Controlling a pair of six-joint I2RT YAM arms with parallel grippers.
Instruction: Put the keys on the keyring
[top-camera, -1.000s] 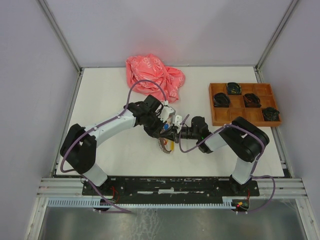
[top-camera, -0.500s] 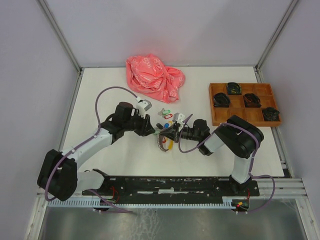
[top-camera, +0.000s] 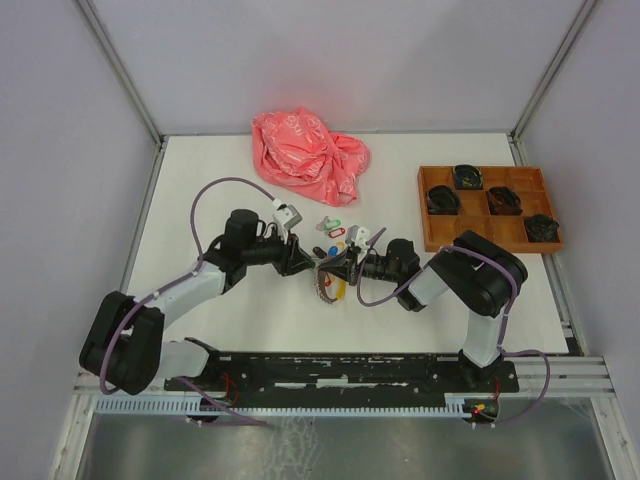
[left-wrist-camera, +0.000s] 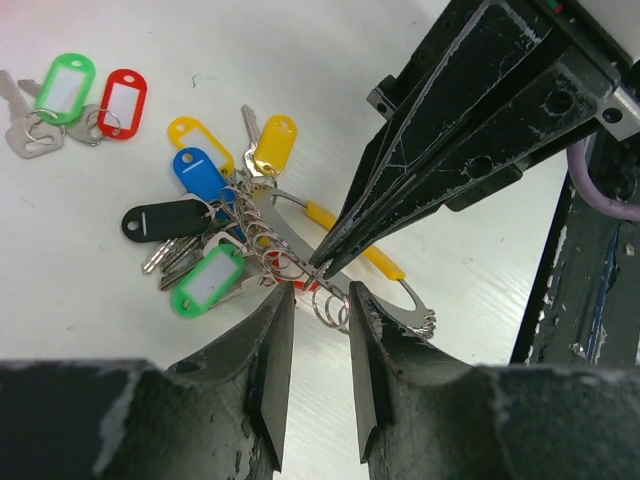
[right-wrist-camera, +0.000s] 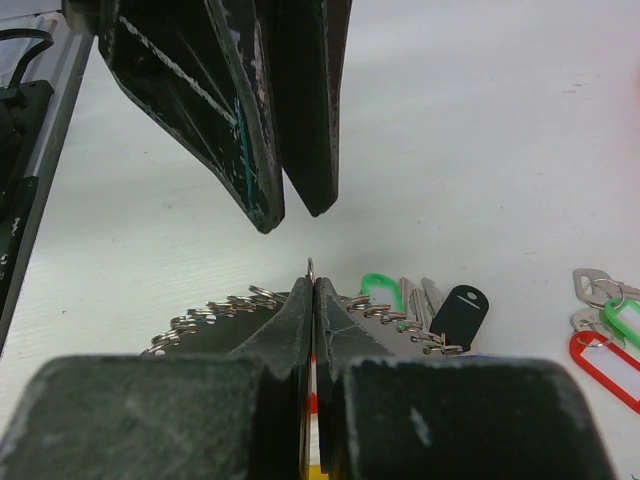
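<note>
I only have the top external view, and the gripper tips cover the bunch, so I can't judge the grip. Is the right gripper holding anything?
Observer: Yes. Its wrist view shows the right gripper shut on a small wire ring of the bunch.
Operator: And the left?
Observer: The left gripper is open, one finger either side of neighbouring rings, gripping nothing.
Operator: Are the green and red keys on?
Observer: No. The keys lie loose on the table, not linked to the bunch.
</note>
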